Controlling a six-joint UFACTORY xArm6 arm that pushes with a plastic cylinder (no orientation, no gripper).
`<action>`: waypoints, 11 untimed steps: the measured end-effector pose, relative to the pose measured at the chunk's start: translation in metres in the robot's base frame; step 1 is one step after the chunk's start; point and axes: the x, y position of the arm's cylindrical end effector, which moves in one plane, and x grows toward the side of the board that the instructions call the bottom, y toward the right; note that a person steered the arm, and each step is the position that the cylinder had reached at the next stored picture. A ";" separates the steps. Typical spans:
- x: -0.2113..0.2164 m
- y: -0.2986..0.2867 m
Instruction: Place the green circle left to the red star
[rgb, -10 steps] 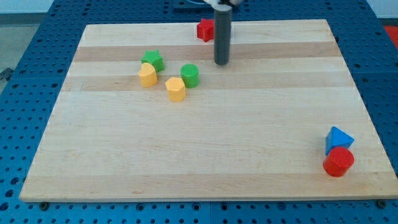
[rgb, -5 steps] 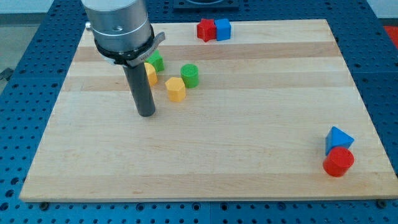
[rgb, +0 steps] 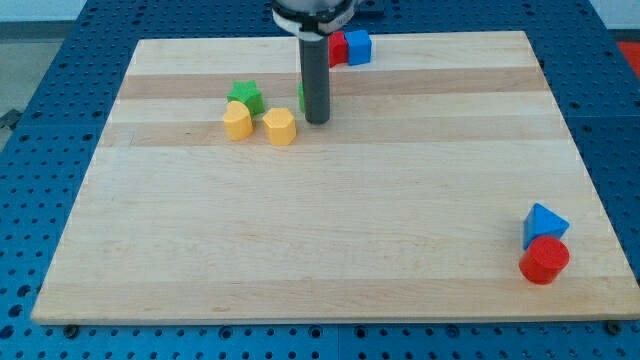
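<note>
The green circle is almost fully hidden behind my rod; only a thin green sliver shows on the rod's left side. My tip rests on the board just below the green circle, at the view's bottom side of it. The red star sits near the board's top edge, partly covered by the rod, with a blue cube touching its right side. The green circle lies below and slightly left of the red star, apart from it.
A green star, a yellow block and a yellow hexagon cluster left of my tip. A blue triangle and a red cylinder sit at the board's bottom right. The wooden board lies on a blue perforated table.
My tip swung from the centre top to the lower left of the cluster, then back right and up behind the green circle. The green circle and yellow hexagon shifted slightly toward the view's top.
</note>
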 end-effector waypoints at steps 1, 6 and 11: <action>-0.034 0.000; -0.083 -0.020; -0.089 -0.080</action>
